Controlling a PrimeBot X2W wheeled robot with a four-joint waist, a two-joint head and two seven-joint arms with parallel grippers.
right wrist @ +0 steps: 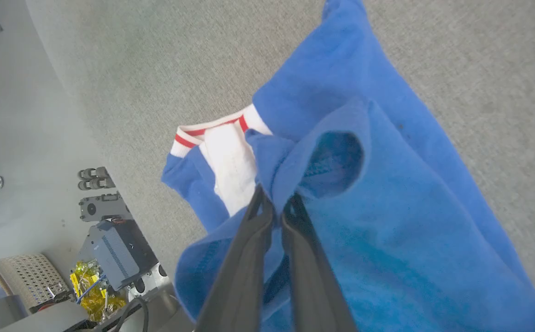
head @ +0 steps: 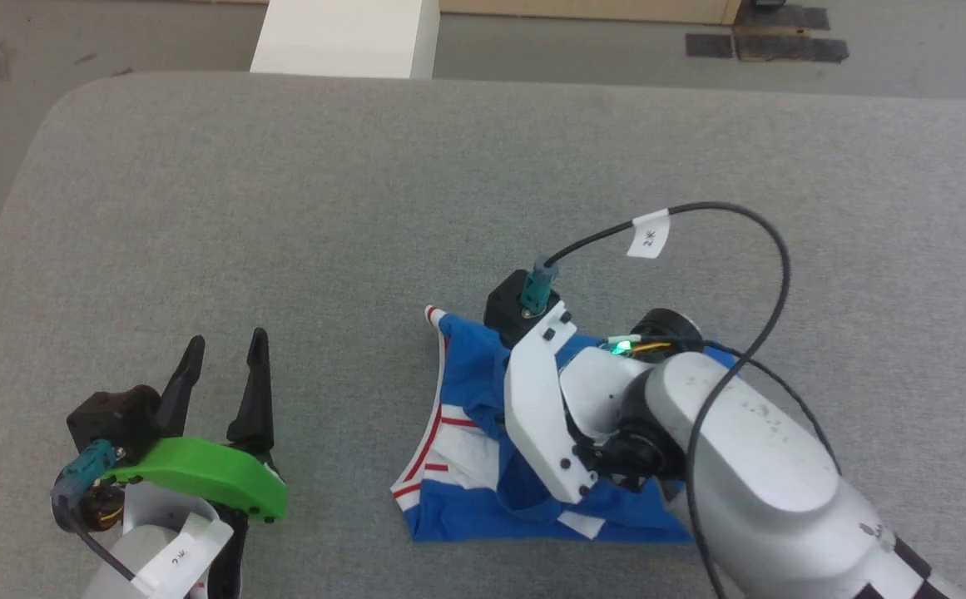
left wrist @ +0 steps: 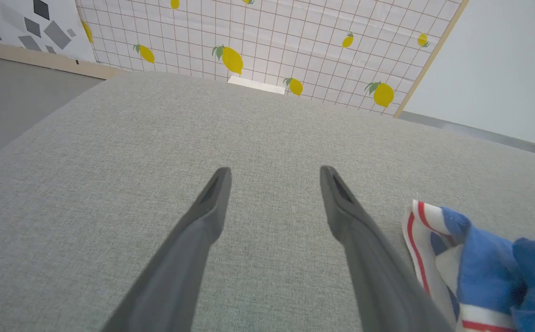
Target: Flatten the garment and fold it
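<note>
Head view first: we've got the garment (head: 458,499) mostly flat and partly folded on the grey padded table (head: 283,208), off to our right. Our right arm (head: 749,466) lies across it and hides its middle, with a black cable (head: 782,266) looping above. Over on the right wrist view, the right gripper (right wrist: 277,196) is pinched tight on a blue fold, and a white section (right wrist: 230,170) with red trim lies just beyond. Our left gripper (head: 227,337) stands well apart from the cloth, fingers spread wide, nothing between them. Past the table's far edge we see a white block (head: 341,37) and a lemon-print wall (left wrist: 267,41).
</note>
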